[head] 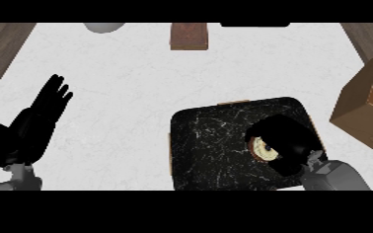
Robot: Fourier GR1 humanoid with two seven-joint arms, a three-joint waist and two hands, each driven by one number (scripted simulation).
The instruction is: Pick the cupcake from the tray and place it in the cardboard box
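Grasping now: the right hand point(285, 140) is down over the cupcake point(264, 149) on the tray, so the step in hand looks like closing on it before any lift.
Right hand state: fingers curled over and round the cupcake, hiding most of it; only a pale top and a brown rim show at the hand's left side. Whether the thumb is seated on the far side cannot be seen.
Cupcake position: on the right half of the black marbled tray point(211, 143), still resting on it as far as the view tells.
Doing it well: I would settle the fingers low on the wrapper, not on the soft top, and check that it sits between thumb and fingers before rising. Lift straight up until it clears the tray's rim.
Cardboard box: the cardboard box point(358, 108) stands just beside the tray to the right, partly cut by the view's edge. The carry is short, up and to the right, and the cupcake should stay upright over the opening.
Risk: sliding sideways too early could drag the tray across the desk point(124, 79).
Left hand: the left hand point(45, 109) rests with fingers spread and straight at the left edge, well apart from the tray.
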